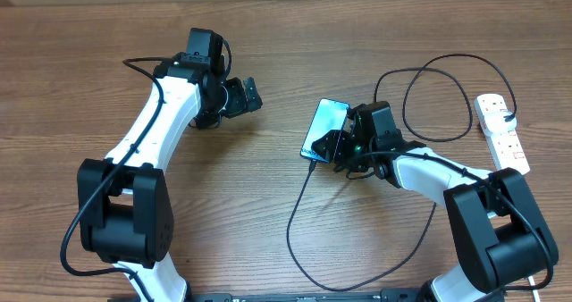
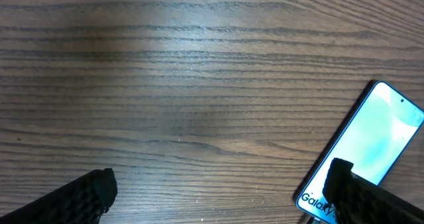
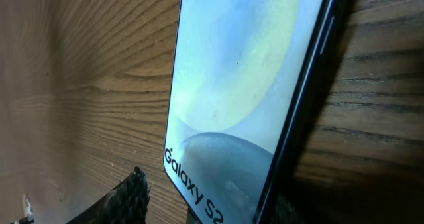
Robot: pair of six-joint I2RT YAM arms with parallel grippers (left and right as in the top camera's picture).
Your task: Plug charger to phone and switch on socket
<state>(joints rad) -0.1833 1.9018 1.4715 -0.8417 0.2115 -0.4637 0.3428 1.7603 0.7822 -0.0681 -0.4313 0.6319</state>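
The phone (image 1: 325, 123) lies in the middle of the table, its light blue-teal screen (image 3: 245, 65) facing up; it also shows at the right edge of the left wrist view (image 2: 377, 138). The charger's thin black cable (image 1: 295, 222) leaves the phone's near end, loops along the table's front and comes back to a black plug (image 1: 508, 117) in the white socket (image 1: 502, 137) at the far right. My right gripper (image 1: 332, 146) (image 3: 212, 207) stands open astride the phone's near end; its left finger (image 3: 129, 197) is clear of the phone's edge. My left gripper (image 1: 243, 95) (image 2: 222, 184) is wide open over bare wood, left of the phone.
The charger's second loop (image 1: 447, 96) lies between the phone and the socket. My left arm (image 1: 152, 132) stretches across the left half of the wooden table, and a black robot cable (image 1: 134, 65) runs beside it. My right arm's base (image 1: 496, 230) stands at the front right.
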